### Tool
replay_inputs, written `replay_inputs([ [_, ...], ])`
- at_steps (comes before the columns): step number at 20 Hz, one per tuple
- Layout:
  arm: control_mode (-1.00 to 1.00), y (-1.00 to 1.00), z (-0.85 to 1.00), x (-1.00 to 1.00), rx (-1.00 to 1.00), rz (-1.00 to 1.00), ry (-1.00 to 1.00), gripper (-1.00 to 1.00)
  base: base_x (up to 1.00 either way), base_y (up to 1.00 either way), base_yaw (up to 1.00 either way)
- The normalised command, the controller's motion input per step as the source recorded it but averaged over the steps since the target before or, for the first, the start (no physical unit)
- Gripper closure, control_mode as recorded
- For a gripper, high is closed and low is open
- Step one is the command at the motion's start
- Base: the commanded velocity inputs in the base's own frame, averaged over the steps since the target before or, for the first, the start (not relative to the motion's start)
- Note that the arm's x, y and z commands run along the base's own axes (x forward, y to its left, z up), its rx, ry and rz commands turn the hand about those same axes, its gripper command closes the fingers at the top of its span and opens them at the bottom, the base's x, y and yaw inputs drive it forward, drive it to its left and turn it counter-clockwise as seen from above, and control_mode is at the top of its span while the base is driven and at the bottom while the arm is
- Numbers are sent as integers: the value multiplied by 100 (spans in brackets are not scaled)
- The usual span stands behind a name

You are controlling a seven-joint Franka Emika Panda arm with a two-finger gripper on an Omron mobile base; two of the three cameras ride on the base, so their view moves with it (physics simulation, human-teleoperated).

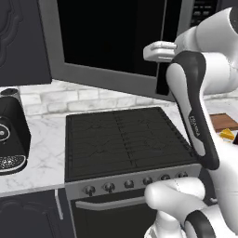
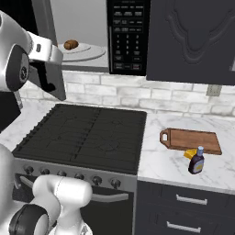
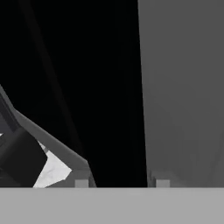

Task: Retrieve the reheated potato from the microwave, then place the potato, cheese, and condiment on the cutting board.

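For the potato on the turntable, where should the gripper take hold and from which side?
Probably across the middle of the potato, coming in level through the open front of the microwave. It is a small round lump lying on the flat turntable, with the cavity roof above, so a top-down approach looks blocked.

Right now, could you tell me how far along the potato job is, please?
Done: the microwave door is swung open. In hand: the gripper is at the door's edge, away from the food. Left: nearly everything. The potato sits on the turntable plate, and the cheese and condiment bottle stand on the counter in front of the cutting board, which is bare.
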Motion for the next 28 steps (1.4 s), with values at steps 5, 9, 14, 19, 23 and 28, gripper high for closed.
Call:
replay_inputs([
  [5,-100,48,10,-61,0,0,0,100,0,0,0],
  [9,-100,46,7,-56,2,0,0,100,0,0,0],
  [14,-100,54,3,-42,2,0,0,100,0,0,0],
  [19,-100,38,0,-8,0,1,2,-100,0,0,0],
  [23,-100,-15,0,-31,4,5,13,-100,0,0,0],
  [28,-100,-51,1,-73,10,13,-2,-100,0,0,0],
])
